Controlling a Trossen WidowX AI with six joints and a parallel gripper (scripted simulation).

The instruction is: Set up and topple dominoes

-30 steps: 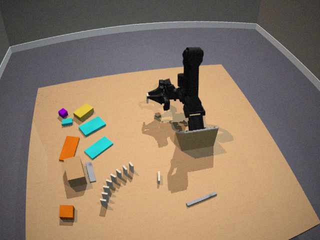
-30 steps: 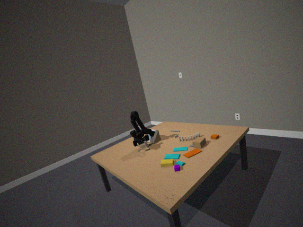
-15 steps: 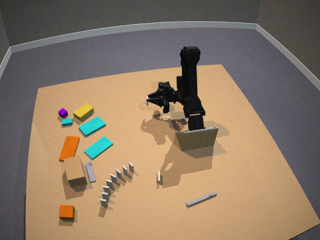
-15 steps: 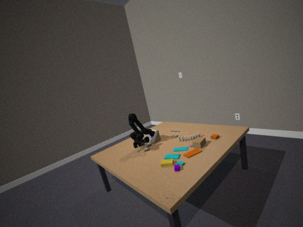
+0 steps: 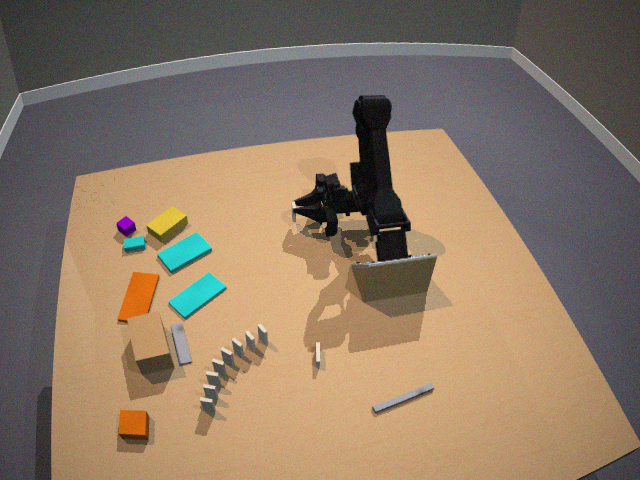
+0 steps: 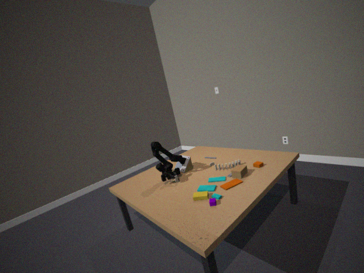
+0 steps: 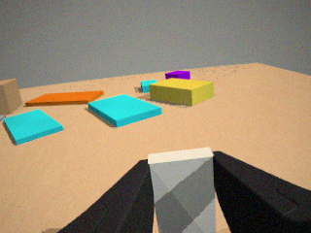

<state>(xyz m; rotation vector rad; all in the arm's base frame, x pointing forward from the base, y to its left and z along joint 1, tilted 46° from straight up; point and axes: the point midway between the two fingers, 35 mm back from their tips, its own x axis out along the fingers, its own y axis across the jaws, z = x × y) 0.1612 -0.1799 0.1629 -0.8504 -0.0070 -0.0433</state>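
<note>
My gripper (image 5: pixel 294 207) (image 6: pixel 176 178) (image 7: pixel 180 165) is shut on a white domino (image 5: pixel 294 212) (image 6: pixel 176 178) (image 7: pixel 183 189). It holds the domino upright by its side edges, well away from the row, near the arm's side of the table; whether its foot touches the table I cannot tell. Several white dominoes stand in a curved row, from the end domino (image 5: pixel 263 334) nearest the arm to the other end domino (image 5: pixel 207 404). Another white domino (image 5: pixel 317 354) (image 6: pixel 212 164) stands or lies on edge apart from the row, to its right in the top view.
A tan block (image 5: pixel 148 338) (image 6: pixel 239 171) and a grey bar (image 5: pixel 180 343) are left of the row. Two cyan plates (image 5: pixel 185 252) (image 5: pixel 197 295), an orange plate (image 5: pixel 138 296), a yellow block (image 5: pixel 166 223) and smaller blocks are farther up. Another grey bar (image 5: pixel 403 398) lies right, an orange block (image 5: pixel 133 424) lower left.
</note>
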